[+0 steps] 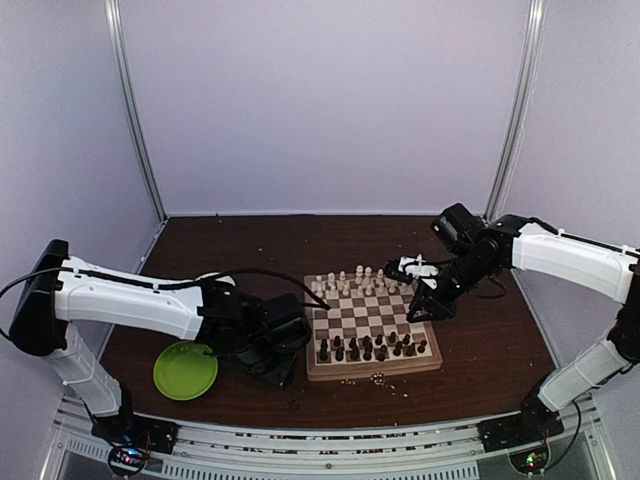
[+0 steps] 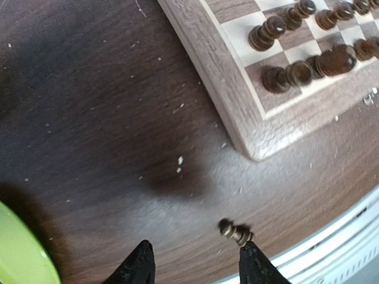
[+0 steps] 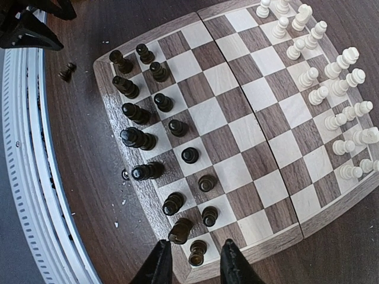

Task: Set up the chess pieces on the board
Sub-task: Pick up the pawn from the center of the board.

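The pieces are tiny turned wood. I judge them light, stiff and smooth, easy to flick away or tip with a careless touch, and unlikely to break. I'd pinch a standing one across the stem, under the head and above the base, coming straight down so the neighbours stay put. I'd take a fallen one across the waist.

One dark pawn (image 2: pixel 235 232) sits off the board (image 1: pixel 345 370) on the table (image 2: pixel 106 118), near the board's corner. It's blurred in the left wrist view, but it looks to be lying on its side. My left gripper (image 2: pixel 195 266) hangs just short of it with the jaws spread and nothing between them. The pawn lies just ahead of one fingertip, off the centre line.

The dark pieces (image 3: pixel 154 130) stand in two rows along the board's near edge, and the pale pieces (image 3: pixel 337 89) stand in two rows along the far edge. My right gripper (image 3: pixel 195 266) hovers over a near corner of the board. Its jaws are apart, well above the pieces and holding nothing.
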Controlling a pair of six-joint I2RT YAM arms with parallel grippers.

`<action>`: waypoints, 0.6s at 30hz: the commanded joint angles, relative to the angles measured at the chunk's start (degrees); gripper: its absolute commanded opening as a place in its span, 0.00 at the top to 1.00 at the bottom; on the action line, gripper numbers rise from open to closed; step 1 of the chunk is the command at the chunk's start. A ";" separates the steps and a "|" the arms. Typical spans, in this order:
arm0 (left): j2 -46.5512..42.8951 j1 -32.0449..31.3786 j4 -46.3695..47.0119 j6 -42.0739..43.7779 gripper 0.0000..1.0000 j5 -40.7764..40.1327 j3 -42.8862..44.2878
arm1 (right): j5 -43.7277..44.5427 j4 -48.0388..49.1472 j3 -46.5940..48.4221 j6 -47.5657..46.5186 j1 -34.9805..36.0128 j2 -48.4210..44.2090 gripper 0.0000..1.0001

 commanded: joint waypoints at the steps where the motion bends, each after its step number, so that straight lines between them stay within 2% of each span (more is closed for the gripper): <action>1: 4.28 -0.50 2.46 -7.75 0.49 -1.39 2.79 | 0.61 0.12 -0.46 -0.03 0.28 0.03 0.70; 6: 8.26 -2.43 1.72 -9.52 0.46 -1.36 7.15 | 0.52 -0.01 -0.60 -0.53 0.29 -0.35 0.70; 18: 17.77 -2.49 -3.35 -6.31 0.44 -0.34 13.86 | 0.67 -0.41 -1.20 -1.88 0.28 -1.46 0.70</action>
